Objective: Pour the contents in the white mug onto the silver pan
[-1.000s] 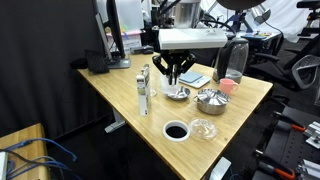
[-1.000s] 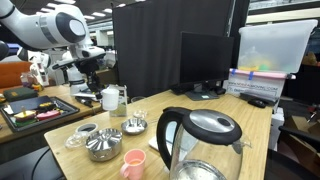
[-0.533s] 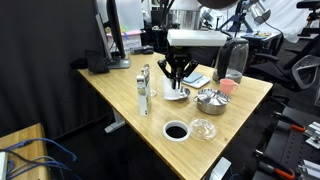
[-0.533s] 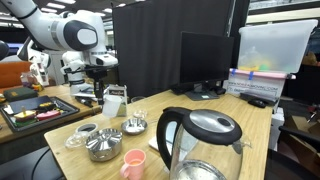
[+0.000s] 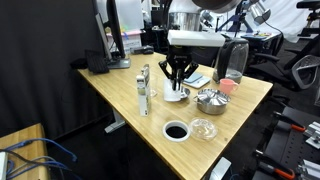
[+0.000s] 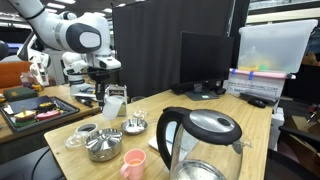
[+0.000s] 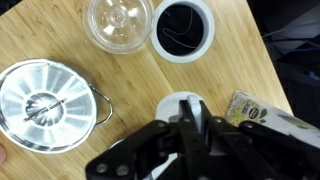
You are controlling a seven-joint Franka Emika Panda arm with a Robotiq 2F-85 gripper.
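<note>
Wooden desk (image 6: 155,103) fills the centre. Far L, white robot arm (image 6: 75,35) reaches down. Its gripper (image 6: 107,88) is clamped on the side of the white mug (image 6: 114,104). Can't tell if the mug clears the desk. Silver pan (image 6: 134,124) is just R of the mug & nearer. Near-L of the pan: bigger silver lidded pot (image 6: 101,147), white-rimmed hole in the desk, glass dish (image 6: 73,140) by the desk's L edge. Pink cup (image 6: 133,163) sits at the near edge. Glass kettle (image 6: 200,140) w/ black lid & handle dominates near R. Far side: black monitor (image 6: 207,60); clear plastic bin (image 6: 273,48) far R. Separate table far L holds a black tray (image 6: 25,110).
</note>
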